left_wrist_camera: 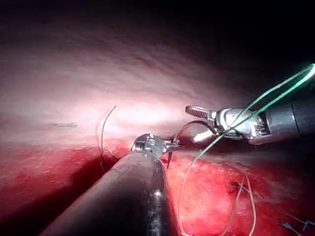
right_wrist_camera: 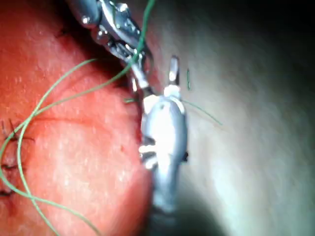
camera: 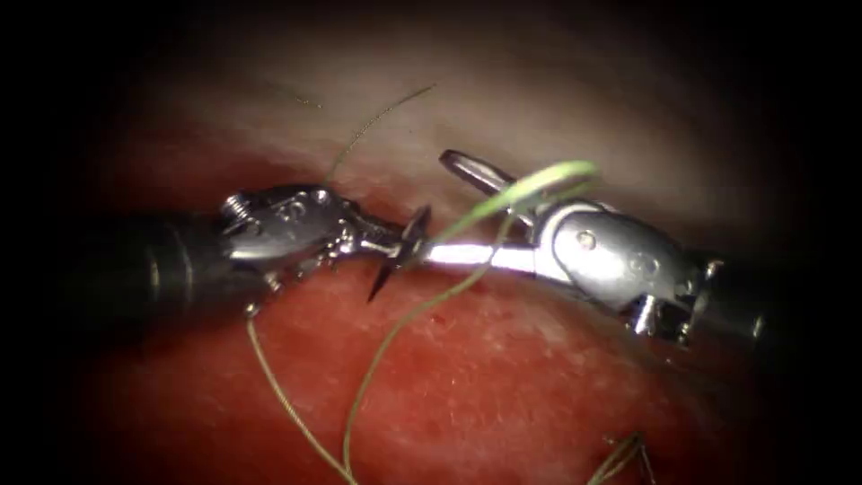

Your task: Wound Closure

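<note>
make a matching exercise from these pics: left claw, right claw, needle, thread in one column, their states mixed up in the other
Column one
1. left claw
2. right claw
3. needle
4. thread

Column two
a. open, holding nothing
b. green loop trailing down across the tissue
c. shut on the needle
d. gripped around mid-curve, apparently clear of the tissue, point hanging down

Pairs: 1-c, 2-a, 3-d, 4-b

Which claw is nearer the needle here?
Left. The left claw is shut on the needle, clear of the tissue; the right claw, jaws open, reaches it with one jaw tip.
</note>
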Available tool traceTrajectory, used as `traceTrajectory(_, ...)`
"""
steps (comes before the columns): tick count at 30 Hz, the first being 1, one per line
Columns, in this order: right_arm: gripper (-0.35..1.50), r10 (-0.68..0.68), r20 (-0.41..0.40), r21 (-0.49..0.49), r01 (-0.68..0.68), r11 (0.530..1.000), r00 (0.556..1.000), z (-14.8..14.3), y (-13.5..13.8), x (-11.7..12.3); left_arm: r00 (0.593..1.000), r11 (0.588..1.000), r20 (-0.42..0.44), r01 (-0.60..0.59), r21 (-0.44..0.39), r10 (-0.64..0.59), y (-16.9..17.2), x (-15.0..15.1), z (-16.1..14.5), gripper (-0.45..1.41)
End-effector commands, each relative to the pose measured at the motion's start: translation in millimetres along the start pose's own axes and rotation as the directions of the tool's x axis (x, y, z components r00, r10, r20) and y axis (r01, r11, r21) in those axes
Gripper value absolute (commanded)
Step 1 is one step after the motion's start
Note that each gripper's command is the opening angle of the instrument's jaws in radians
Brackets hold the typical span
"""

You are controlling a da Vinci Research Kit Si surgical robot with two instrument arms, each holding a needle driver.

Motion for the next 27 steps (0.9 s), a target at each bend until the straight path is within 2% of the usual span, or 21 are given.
traceTrajectory(1, 1.30, -0.003, -0.007, -0.004, 0.003, 1.000, 1.000, 1.0, -0.7, -0.9, 1.000, 1.000, -0.008, -0.001, 0.007, 0.002, -0.5, -0.2, 0.8, -0.45)
traceTrajectory(6, 1.18, -0.051, 0.007, -0.041, 0.052, 0.998, 0.999, 1.6, -1.7, -0.7, 1.000, 1.000, -0.014, -0.001, 0.020, 0.002, -0.4, -0.3, 1.0, -0.45)
traceTrajectory(13, 1.08, -0.125, 0.041, -0.030, 0.126, 0.991, 0.991, 2.2, -2.3, -0.2, 1.000, 1.000, -0.014, -0.002, 0.025, 0.003, -0.4, -0.5, 1.0, -0.45)
traceTrajectory(21, 0.84, -0.204, 0.067, -0.006, 0.205, 0.979, 0.977, 2.2, -2.3, -0.1, 1.000, 1.000, -0.014, -0.003, 0.026, 0.003, -0.5, -0.6, 1.1, -0.45)
traceTrajectory(24, 0.24, -0.258, 0.069, 0.016, 0.258, 0.966, 0.964, 2.2, -2.5, -0.1, 1.000, 1.000, -0.013, -0.003, 0.025, 0.003, -0.4, -0.6, 0.9, -0.45)
traceTrajectory(25, -0.33, -0.267, 0.072, 0.033, 0.265, 0.964, 0.961, 2.1, -2.6, -0.2, 1.000, 1.000, -0.013, -0.002, 0.028, 0.003, -0.5, -0.5, 0.8, -0.45)
traceTrajectory(27, -0.35, -0.184, 0.082, 0.048, 0.181, 0.982, 0.979, 1.9, -2.8, -0.2, 1.000, 1.000, -0.013, -0.002, 0.028, 0.002, -0.5, -0.5, 0.8, -0.45)
